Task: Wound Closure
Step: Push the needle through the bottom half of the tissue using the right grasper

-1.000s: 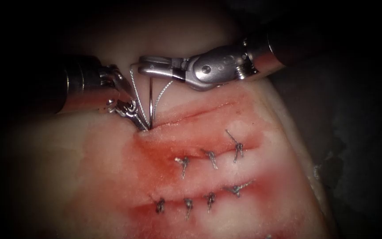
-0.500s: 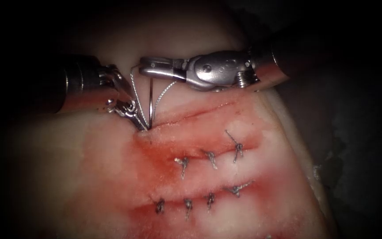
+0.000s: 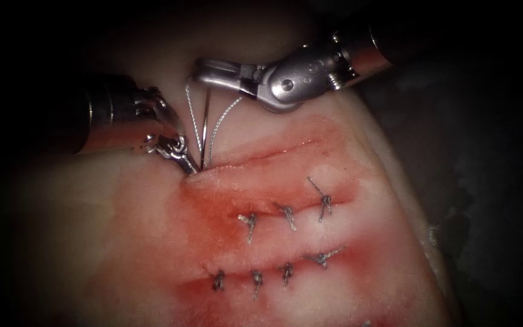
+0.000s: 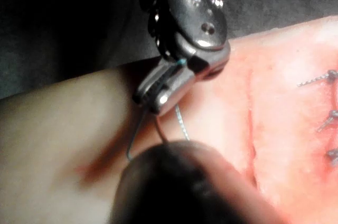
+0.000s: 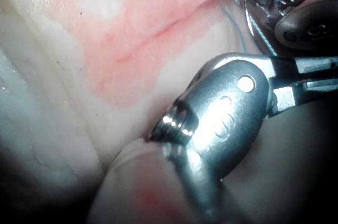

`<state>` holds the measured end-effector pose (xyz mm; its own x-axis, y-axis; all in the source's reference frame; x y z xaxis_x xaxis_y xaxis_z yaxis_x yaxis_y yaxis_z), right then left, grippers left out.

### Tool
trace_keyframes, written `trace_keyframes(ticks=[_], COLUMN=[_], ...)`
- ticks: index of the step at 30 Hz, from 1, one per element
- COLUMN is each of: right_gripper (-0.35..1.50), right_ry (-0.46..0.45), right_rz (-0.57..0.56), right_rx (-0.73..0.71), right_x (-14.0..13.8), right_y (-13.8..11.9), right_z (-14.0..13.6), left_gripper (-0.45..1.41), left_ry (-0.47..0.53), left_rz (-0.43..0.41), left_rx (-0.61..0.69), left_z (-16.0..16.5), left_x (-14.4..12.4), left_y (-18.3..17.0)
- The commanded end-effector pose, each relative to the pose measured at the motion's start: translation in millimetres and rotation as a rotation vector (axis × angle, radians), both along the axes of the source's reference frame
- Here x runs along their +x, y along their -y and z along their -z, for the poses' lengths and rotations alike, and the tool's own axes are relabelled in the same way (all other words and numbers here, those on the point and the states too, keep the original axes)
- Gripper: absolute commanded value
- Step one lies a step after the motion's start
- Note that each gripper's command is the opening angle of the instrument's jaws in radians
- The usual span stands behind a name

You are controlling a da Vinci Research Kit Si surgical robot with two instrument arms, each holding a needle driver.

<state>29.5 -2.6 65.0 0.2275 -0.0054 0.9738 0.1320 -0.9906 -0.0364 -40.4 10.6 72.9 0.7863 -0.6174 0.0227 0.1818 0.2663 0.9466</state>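
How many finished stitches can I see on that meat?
7 knots on the tissue: three in the upper row, four in the lower row. Others may be hidden.

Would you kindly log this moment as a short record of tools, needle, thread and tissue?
right tool: shut on the needle, at its upper end
left tool: tip at the cut's left end; hold not clear
needle: above the tissue, its tip by the cut
thread: hangs from right tool towards the cut
tissue: two stitched rows; red fluid
cut: open
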Motion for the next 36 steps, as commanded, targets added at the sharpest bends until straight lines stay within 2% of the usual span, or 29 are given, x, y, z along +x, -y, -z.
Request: trace_keyframes(ticks=[1,26,36], right_gripper=[-0.35,-0.35,-0.35], right_ry=[0.002,0.070,0.058], right_rz=[0.004,0.044,0.069], right_rx=[-0.004,-0.061,-0.038], right_x=[0.8,0.8,1.0], right_y=[0.1,0.3,0.7], right_z=[-0.5,-0.8,-0.7], left_gripper=[-0.45,-0.45,-0.45], left_ry=[0.002,0.015,0.015], left_rz=[0.003,0.006,0.005], left_rx=[-0.005,0.010,0.010], left_z=[-0.4,0.7,0.6], left_x=[-0.6,-1.0,-1.0], left_y=[-0.8,-0.3,-0.4])
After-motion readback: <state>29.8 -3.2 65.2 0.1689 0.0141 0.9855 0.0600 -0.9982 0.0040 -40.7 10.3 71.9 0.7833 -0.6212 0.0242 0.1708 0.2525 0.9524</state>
